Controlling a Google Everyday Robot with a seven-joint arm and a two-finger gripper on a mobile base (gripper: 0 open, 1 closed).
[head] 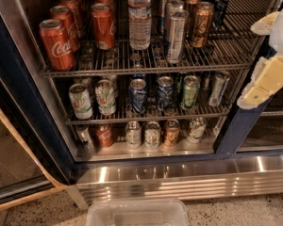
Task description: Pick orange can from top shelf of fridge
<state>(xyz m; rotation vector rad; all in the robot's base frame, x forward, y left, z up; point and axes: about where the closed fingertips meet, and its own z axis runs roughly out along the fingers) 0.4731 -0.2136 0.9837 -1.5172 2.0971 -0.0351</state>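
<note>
Camera view looked down into the open fridge [179,179], with its dark blue frame and ribbed steel base. On the top shelf [228,51], a wire rack, the orange can [201,25] stood upright toward the right side, at the front of a row of similar copper-coloured cans running back into the fridge. Just to its left stood a tall silver can [176,36], with another like it behind. A clear water bottle [139,15] stood near the middle of the shelf, and red cola cans [57,44] filled the left side in two rows.

The gripper [264,76], cream and pale yellow, hung at the right edge of the view, in front of the blue door post and well apart from the orange can, lower than the can and to its right. It touched nothing, and it was fully open.

Smaller cans [137,95] in green, blue and white lined the middle rack, and another row of short cans [152,134] stood on the lowest level. A clear plastic tub [137,214] sat on the speckled floor [236,213] below the steel base.
</note>
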